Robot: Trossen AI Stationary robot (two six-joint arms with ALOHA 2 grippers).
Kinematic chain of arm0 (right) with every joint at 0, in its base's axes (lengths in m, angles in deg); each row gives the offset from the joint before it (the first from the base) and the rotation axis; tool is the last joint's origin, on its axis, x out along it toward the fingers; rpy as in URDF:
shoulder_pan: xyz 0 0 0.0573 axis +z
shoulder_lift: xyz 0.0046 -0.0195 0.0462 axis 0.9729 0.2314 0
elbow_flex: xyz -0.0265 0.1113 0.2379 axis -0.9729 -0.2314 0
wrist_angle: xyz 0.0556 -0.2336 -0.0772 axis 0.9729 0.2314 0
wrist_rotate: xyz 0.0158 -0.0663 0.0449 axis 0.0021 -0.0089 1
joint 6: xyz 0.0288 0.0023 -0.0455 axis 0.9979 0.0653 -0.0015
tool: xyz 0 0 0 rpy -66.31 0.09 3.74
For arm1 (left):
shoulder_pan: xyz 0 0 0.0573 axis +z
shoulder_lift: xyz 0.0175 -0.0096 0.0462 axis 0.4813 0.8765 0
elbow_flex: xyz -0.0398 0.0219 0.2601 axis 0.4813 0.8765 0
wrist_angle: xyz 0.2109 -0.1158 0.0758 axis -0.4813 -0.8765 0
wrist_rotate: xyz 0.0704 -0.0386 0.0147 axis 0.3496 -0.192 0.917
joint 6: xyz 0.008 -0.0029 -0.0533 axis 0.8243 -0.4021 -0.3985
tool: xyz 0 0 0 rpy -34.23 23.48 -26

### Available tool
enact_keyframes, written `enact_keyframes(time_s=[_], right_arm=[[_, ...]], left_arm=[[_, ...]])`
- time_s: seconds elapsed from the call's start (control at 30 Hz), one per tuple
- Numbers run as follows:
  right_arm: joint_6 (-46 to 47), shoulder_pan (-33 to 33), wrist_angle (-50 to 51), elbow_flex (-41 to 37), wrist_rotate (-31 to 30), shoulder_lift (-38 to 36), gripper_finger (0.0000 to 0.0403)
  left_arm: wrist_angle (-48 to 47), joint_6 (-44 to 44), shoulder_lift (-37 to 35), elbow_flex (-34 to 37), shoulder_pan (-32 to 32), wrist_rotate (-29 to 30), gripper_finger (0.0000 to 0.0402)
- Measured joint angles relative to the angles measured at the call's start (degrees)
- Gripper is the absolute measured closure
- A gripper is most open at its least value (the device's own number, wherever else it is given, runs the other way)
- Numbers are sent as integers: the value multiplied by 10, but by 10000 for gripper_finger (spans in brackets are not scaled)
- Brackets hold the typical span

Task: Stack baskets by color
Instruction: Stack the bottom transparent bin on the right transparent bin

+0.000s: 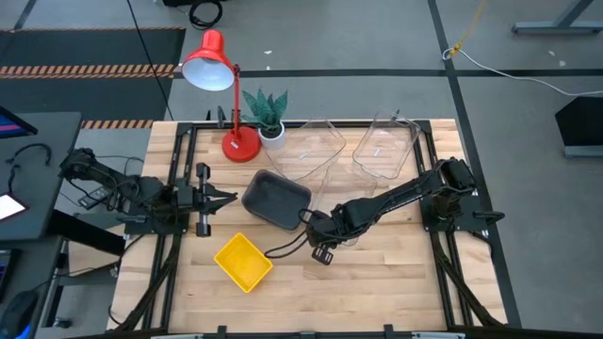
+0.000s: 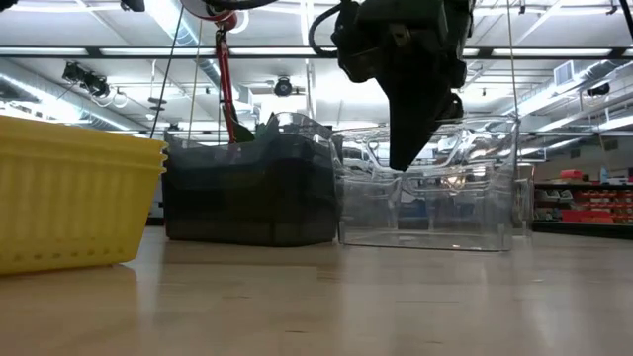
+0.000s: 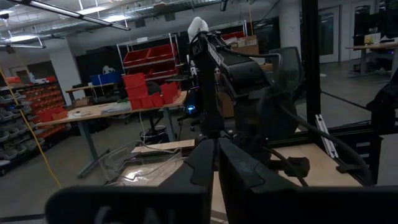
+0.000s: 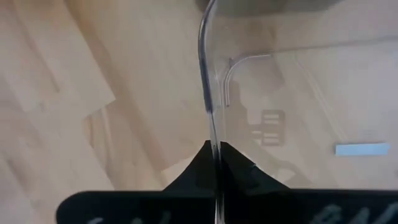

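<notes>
A clear basket (image 4: 298, 93) stands on the table beside the dark grey basket (image 1: 276, 200). My right gripper (image 1: 317, 224) comes down on the clear basket's wall and is shut on it. A yellow basket (image 1: 243, 261) sits nearer the front edge. Two more clear baskets (image 1: 316, 151) (image 1: 384, 146) stand at the back. In the low view the yellow basket (image 2: 74, 193), grey basket (image 2: 247, 193) and clear basket (image 2: 445, 198) stand in a row. At the table's left edge my left gripper (image 1: 229, 197) hovers level, shut on nothing. My right gripper pinches the clear basket's side wall at its rim (image 4: 210, 118) between its two fingers, one inside the basket and one outside. The fingers (image 2: 404, 148) point steeply down from above. In the low view the basket's bottom (image 2: 425, 242) rests on the table, upright.
A red lamp (image 1: 221, 71) and a small potted plant (image 1: 267, 113) stand at the back left. Bare wood lies in front of the clear basket and right of the yellow one. A black frame (image 1: 179, 169) borders the table.
</notes>
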Motion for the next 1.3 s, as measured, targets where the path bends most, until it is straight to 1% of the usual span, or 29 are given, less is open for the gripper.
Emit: enact_keyframes(time_s=[0.2, 0.33, 0.5, 0.6, 0.67, 0.8, 0.9, 1.13, 1.3], right_arm=[[17, 12, 51, 46, -4, 0, 401], [21, 20, 116, 109, -28, 0, 402], [15, 28, 223, 190, -62, -1, 402], [13, 28, 284, 226, -80, -1, 402], [13, 28, 306, 242, -90, -1, 402], [13, 28, 343, 266, -91, -1, 402], [12, 28, 367, 281, -106, -2, 402], [10, 28, 438, 319, -121, -2, 402], [-6, 25, 439, 337, -127, -10, 403]], left_arm=[[0, 0, 0, 0, 0, 0, 382], [0, 0, 0, 0, 0, 0, 381], [0, 0, 0, 0, 0, 0, 373], [0, 0, 0, 0, 0, 0, 370], [0, 0, 0, 0, 0, 0, 370], [0, 0, 0, 0, 0, 0, 375], [-1, 0, 0, 0, 0, 0, 378], [-1, 0, 0, 0, 0, 0, 369], [-1, 0, 0, 0, 0, 0, 370]])
